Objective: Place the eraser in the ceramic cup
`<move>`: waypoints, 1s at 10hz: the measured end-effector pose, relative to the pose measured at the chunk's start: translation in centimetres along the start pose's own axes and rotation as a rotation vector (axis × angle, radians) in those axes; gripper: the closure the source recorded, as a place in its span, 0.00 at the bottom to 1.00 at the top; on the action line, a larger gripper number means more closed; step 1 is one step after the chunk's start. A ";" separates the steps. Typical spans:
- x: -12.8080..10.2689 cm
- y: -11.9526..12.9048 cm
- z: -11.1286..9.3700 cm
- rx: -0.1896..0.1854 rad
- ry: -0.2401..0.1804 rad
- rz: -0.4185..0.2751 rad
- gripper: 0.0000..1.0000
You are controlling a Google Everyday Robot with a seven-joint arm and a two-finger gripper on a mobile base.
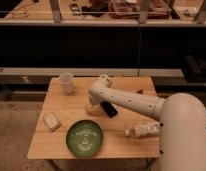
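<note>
The black eraser (109, 109) lies near the middle of the wooden table (61, 102), just right of my gripper. The off-white ceramic cup (66, 82) stands upright at the table's far left, well apart from the eraser. My gripper (93, 106) hangs down from the white arm (131, 101) over the table's middle, low and right beside the eraser's left end. I cannot tell whether it touches the eraser. The cup is up and to the left of the gripper.
A green plate (84, 138) sits at the front middle. A pale beige block (52, 121) lies at the front left. A clear plastic bottle (142, 130) lies on its side at the front right. A dark shelf unit stands behind the table.
</note>
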 end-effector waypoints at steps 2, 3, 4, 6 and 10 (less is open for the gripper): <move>2.9 1.3 -2.8 0.041 -0.026 -0.014 0.20; 3.4 2.2 -4.0 0.079 -0.049 -0.004 0.20; 3.1 2.9 -4.6 0.117 -0.079 0.013 0.20; 1.0 4.2 -5.7 0.206 -0.179 0.070 0.20; -5.3 6.2 -5.4 0.197 -0.340 0.154 0.20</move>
